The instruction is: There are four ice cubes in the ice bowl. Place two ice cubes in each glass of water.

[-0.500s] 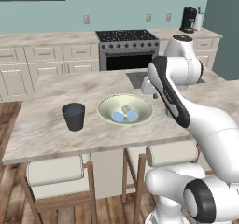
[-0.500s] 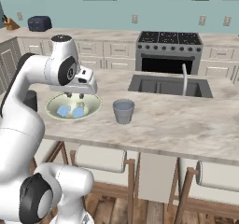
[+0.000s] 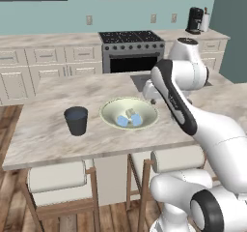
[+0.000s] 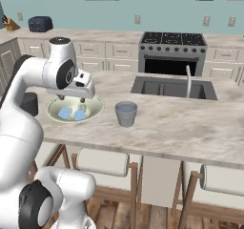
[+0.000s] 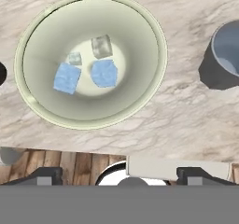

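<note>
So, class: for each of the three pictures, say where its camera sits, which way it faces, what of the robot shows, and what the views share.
Left base view: behind the arm's left, facing the island, stove beyond; arm rises at right.
Right base view: behind its right, facing island and sink; arm at left.
Hand view: above, looking down into the ice bowl; open fingers at bottom.
Shared: ice bowl with ice cubes; both base views and the hand view show a glass.

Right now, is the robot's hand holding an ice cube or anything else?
No, nothing is held. The gripper is open in the air on the near side of the ice bowl, and all four ice cubes lie in the bottom of it.
</note>
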